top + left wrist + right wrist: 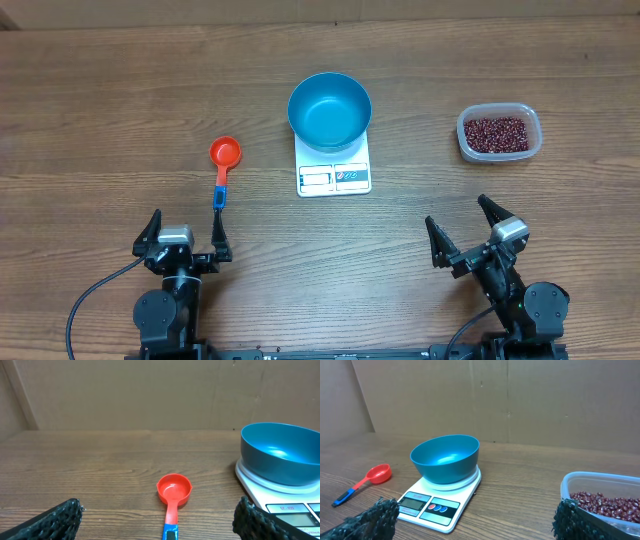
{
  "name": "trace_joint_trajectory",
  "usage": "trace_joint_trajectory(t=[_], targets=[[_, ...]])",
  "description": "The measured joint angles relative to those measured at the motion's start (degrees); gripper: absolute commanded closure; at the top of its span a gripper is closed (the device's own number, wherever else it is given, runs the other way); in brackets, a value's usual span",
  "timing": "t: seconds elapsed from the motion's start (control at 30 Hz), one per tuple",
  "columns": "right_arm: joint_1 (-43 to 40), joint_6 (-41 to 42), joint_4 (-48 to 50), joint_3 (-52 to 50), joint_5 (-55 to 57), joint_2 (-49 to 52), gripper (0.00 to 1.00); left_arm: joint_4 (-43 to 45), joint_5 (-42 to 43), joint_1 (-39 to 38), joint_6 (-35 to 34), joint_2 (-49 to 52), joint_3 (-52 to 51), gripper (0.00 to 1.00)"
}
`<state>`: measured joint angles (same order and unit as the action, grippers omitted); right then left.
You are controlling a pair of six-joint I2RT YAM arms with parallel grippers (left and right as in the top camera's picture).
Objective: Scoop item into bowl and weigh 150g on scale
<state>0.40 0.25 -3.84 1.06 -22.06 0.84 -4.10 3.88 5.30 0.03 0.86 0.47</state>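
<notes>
Wood-grain tabletop fills the overhead view, and both wrist views end in a plain brown cardboard wall. The left fingers stand spread wide with nothing between them, low in the left of the overhead frame. Just ahead of them lies the scoop, cup up. Its blue handle tip points back toward those fingers, which looks like a deliberate lie for an easy handle grasp.

The right fingers are equally wide and empty, at the lower right. Beyond them, toward the upper right, the clear tub holds the beans in a loose maroon layer.

In the middle, between the arms, the blue bowl sits on the white scale. It covers the platform and leaves the display and buttons clear on the near edge (the digits are too small to read). The bowl is empty, so by my judgement no scooping has begun. Scoop and beans lie well apart on opposite sides of the bowl.
</notes>
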Motion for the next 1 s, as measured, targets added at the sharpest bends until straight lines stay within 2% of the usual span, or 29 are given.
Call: trace_joint_trajectory(t=[0.37,0.6,0.77,1.0], targets=[[0.0,0.0,0.0,0.0,0.0,0.0,0.0,-1.2,3.1,0.0,0.0,0.0,0.7,0.0],[0.0,0.0,0.1,0.0,0.0,0.0,0.0,-16.1,5.0,0.0,1.9,1.2,11.3,0.0],[0.0,0.0,0.1,0.0,0.0,0.0,0.0,-21.3,5.4,0.0,3.4,8.1,21.0,0.01],[0.0,0.0,0.2,0.0,0.0,0.0,0.0,-25.6,5.4,0.0,3.6,22.1,29.1,0.0]])
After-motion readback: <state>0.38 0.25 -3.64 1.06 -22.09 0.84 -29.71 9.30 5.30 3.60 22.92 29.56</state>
